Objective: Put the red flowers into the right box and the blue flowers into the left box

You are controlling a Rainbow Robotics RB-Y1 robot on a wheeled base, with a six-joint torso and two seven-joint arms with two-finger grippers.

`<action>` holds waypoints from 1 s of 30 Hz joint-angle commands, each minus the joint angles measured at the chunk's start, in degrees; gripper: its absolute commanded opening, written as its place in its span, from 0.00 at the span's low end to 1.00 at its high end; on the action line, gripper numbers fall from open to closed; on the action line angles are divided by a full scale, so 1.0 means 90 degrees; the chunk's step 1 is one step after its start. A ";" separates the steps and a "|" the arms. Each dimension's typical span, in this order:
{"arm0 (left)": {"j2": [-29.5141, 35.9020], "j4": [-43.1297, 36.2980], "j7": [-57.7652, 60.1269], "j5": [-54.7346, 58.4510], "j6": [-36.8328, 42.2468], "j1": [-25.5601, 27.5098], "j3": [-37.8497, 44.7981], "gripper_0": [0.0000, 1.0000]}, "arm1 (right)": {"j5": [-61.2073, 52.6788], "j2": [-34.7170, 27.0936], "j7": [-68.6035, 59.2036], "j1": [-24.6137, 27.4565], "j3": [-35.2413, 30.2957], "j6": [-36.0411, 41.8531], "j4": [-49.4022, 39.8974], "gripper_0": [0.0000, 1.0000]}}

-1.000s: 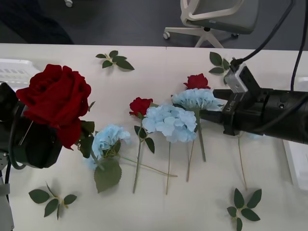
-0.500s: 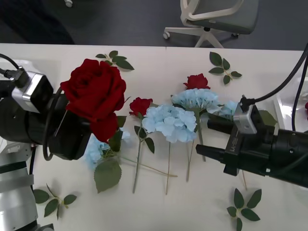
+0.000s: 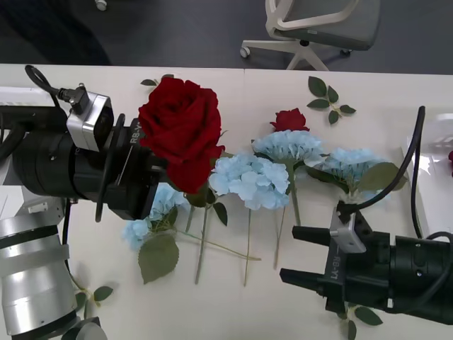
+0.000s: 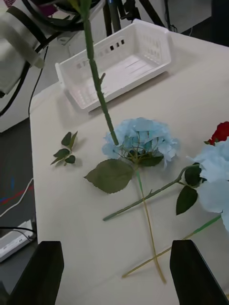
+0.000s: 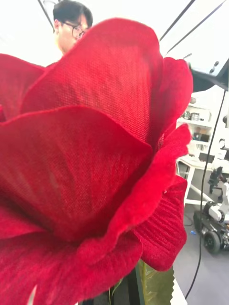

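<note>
Aloft, a red rose crosses the tabletop in our left pincer, pinched by its stem.

We lift it clear of the blue hydrangeas lying mid-table; our right pincer moves spread beside them, the left box beyond.

The big rose up front is a deep velvety red, with a woven cloth texture in the left wrist view; two smaller roses on the white table are the same red; the hydrangea heads are pale sky blue on green stems with dark green leaves; the loose leaf sprigs are dark green too; the tray is plain white with a ribbed floor; both grippers are black, the left gripper with a silver-grey block on top.
</note>
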 commanded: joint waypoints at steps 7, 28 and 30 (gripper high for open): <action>0.0046 -0.0018 -0.0211 -0.0398 -0.0048 -0.0269 -0.0091 0.00 | 0.0175 0.0861 0.0279 -0.0743 0.0304 -0.0256 0.0067 0.66; 0.0046 0.0686 -0.0211 -0.0222 -0.0497 -0.0699 -0.0394 0.00 | 0.0185 0.2120 0.0279 -0.0987 0.0323 -0.1272 0.1659 0.66; 0.0046 0.0686 -0.0211 -0.0222 -0.0497 -0.0699 -0.0394 0.00 | 0.0194 0.2101 0.0279 -0.0987 0.0323 -0.1370 0.1649 0.66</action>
